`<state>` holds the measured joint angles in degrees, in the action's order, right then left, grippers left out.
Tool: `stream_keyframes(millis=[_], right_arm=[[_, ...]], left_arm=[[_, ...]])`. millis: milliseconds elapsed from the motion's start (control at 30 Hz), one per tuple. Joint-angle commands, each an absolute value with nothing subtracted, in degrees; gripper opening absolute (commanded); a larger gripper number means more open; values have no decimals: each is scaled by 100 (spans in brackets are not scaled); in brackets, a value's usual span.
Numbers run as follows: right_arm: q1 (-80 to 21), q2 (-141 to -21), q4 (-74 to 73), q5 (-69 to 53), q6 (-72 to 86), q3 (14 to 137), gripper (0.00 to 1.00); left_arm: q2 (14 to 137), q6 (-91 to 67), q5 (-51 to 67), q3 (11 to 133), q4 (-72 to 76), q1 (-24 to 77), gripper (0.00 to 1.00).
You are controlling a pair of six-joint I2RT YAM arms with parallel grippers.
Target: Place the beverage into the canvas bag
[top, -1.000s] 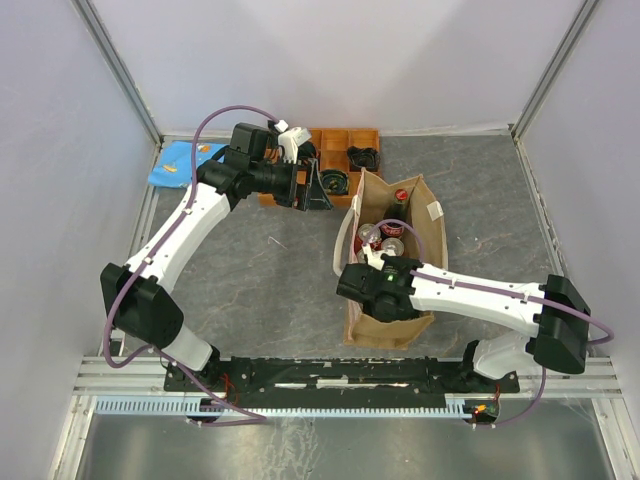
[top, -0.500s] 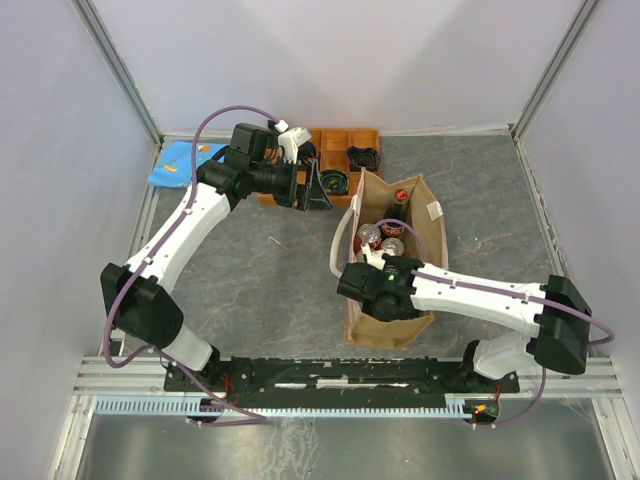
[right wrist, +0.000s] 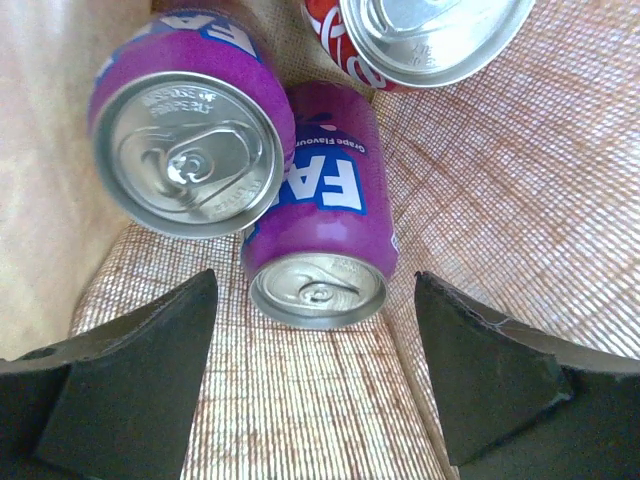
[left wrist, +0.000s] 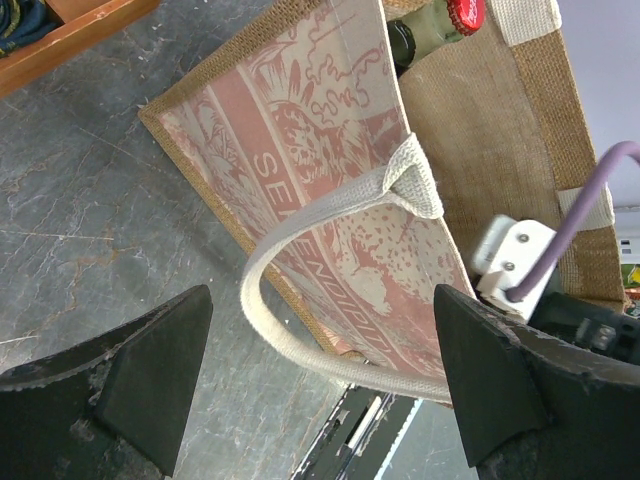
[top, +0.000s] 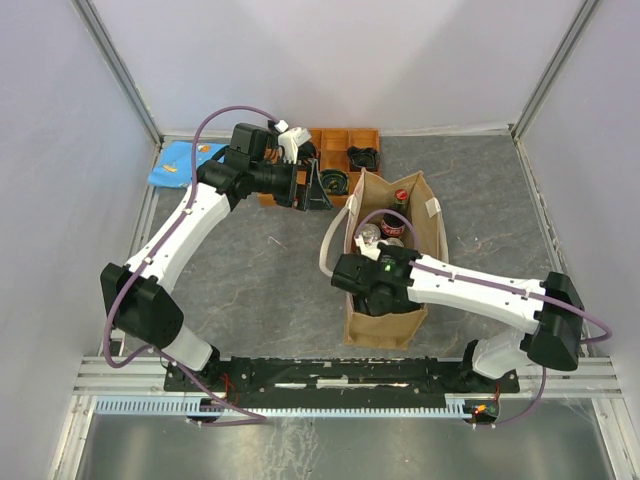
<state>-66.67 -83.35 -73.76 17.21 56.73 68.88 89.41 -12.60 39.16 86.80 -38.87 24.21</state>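
A: What does the right gripper (right wrist: 310,375) hold?

B: Nothing. Its two dark fingers are spread wide, at 8 and 4 o'clock in the wrist view, with bare weave between them. It is down inside the canvas bag (top: 386,322).

A: Where are the drinks?

B: Below the fingers, on the bag floor. One purple can (right wrist: 320,225) lies at centre, an end toward the camera. A second purple can (right wrist: 190,150) touches it at 10 o'clock. A red can (right wrist: 430,30) shows at 1 o'clock.

A: What changed in the last second?

B: Seen from above, the right wrist has shifted slightly toward 10 o'clock, up to the bag's left wall. The whitish loop handle (top: 325,255) now bows out toward 9 o'clock; it lay closer in before.

A: What does that mean for the task?

B: The beverage is probably already delivered, and the arm is repositioning or about to leave. The handle could snag on the way out.

A: And the left gripper (left wrist: 318,375)?

B: It has not moved. It is wide open and empty, at the near edge of the orange tray (top: 335,133), at 11 o'clock from the bag.
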Motion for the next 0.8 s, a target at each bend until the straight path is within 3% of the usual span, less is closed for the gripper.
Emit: stream_keyframes(millis=[0,333,633,767], right_arm=[[-6741,-8351,-7902,1598,5487,7489,89],[-6742,-8312,-8138,1829,5478,7913,99],[-6741,-8178,-8871,3267,5581,9443,99],[-6710,-7876,-8674,3602,5541,9523,99]], left_arm=[[8833,-1200,4033,8779,-3755,2439,97],[8833,-1171,4074,8812,-3757,2442,97],[8696,-919,3842,9134,-3944,2443,97],[8578,-863,3745,9096,-3946,2448,98]])
